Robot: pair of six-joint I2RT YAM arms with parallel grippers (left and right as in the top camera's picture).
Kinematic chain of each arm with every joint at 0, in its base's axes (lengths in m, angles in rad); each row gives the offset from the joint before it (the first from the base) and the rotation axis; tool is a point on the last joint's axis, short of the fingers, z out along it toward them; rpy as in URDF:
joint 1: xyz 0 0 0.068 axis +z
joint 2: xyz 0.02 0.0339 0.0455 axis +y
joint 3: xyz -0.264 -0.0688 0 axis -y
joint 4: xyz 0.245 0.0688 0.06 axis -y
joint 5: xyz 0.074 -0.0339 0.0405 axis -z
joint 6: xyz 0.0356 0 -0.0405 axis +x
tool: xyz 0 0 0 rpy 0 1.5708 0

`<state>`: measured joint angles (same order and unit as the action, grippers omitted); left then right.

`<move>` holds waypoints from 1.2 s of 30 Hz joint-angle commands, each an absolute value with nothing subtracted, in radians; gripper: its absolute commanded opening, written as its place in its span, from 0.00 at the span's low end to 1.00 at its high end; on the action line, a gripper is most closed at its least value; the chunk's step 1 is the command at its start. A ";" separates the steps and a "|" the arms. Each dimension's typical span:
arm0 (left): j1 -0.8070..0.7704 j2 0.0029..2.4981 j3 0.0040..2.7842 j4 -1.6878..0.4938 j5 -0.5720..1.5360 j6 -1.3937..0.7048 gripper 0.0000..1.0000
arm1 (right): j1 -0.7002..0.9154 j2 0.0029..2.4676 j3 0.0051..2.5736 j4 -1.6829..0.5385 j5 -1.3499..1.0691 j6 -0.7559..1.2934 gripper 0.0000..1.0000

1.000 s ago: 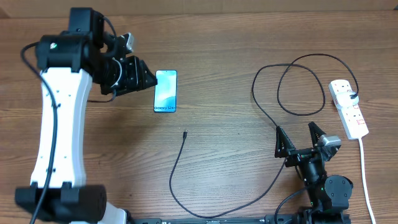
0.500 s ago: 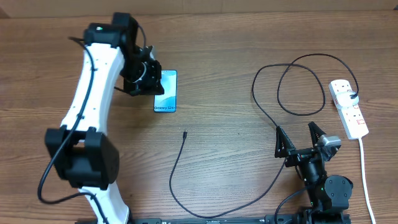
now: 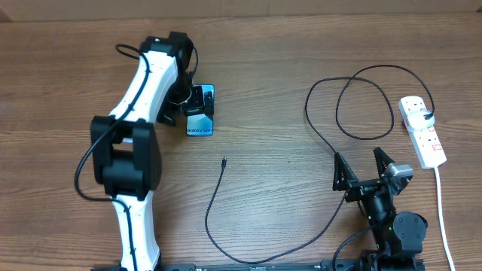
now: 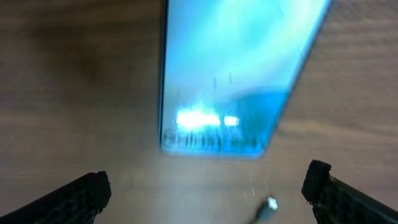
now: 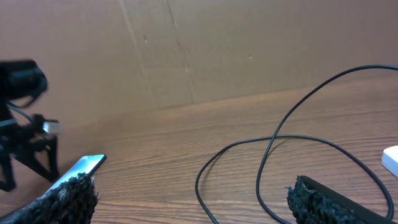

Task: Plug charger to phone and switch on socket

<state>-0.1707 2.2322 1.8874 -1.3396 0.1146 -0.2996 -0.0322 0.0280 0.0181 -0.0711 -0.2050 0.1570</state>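
Note:
The phone (image 3: 201, 119) lies flat on the wooden table, its light-blue screen up. My left gripper (image 3: 196, 99) hovers over the phone's far end, open and empty. In the left wrist view the phone (image 4: 227, 74) fills the top, blurred, ahead of my open left gripper (image 4: 208, 177). The charger's plug tip (image 3: 224, 161) lies loose below the phone, and shows as a blurred plug tip (image 4: 269, 204) in the left wrist view. The charger cable (image 5: 272, 142) loops across to the socket (image 3: 422, 132) at the right edge. My right gripper (image 3: 364, 167) stands open near the front, by the cable.
The socket's white cord (image 3: 442, 211) runs down the right side to the front edge. In the right wrist view the left arm (image 5: 22, 124) stands by the phone (image 5: 86, 165), with my right gripper (image 5: 193, 185) open before the looped cable. A brown wall backs the table.
The left arm has swung right from beside the phone to over its far end. The right arm, cable and socket have not moved.

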 commanded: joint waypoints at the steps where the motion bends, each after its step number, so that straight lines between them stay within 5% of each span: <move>1: -0.178 2.307 1.890 -1.282 0.103 -0.252 1.00 | -0.035 0.024 0.008 -0.065 -0.204 0.159 1.00; 13: -0.180 2.334 1.886 -1.094 0.097 -0.224 1.00 | -0.035 0.024 0.008 -0.065 -0.204 0.159 1.00; 36: -0.249 2.334 1.825 -1.086 -0.008 -0.248 1.00 | -0.035 0.024 0.008 -0.065 -0.204 0.159 1.00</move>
